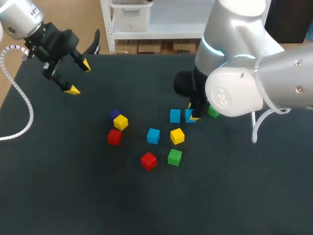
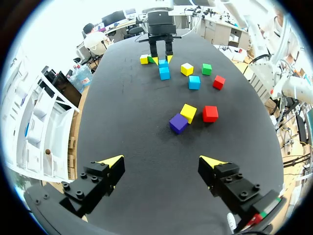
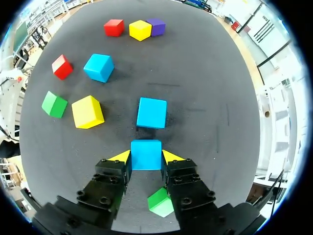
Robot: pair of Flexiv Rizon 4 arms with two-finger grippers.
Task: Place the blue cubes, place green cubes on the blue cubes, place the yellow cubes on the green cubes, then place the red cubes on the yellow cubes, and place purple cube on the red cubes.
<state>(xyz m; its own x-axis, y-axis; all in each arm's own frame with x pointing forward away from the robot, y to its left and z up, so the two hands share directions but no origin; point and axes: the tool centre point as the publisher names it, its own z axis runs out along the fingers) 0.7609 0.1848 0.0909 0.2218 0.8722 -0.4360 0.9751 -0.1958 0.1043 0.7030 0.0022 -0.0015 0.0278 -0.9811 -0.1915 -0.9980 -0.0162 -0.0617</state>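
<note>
Black table (image 1: 146,205) — right gripper (image 3: 146,157) clamps blue cube (image 3: 145,149).

Head view, right hand (image 1: 192,112) mostly hidden behind right arm (image 1: 234,93), blue cube (image 1: 189,116) in it and neighbouring green cube (image 1: 213,112) partly covered

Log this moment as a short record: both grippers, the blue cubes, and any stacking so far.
right gripper: jaws shut on a blue cube
left gripper: jaws open, empty, over the table, short of the cubes
second blue cube: just ahead of the held one, apart from it
third blue cube: loose among the other colours
green cube: under the right gripper
purple cube: against a yellow cube
stacking: none visible
</note>
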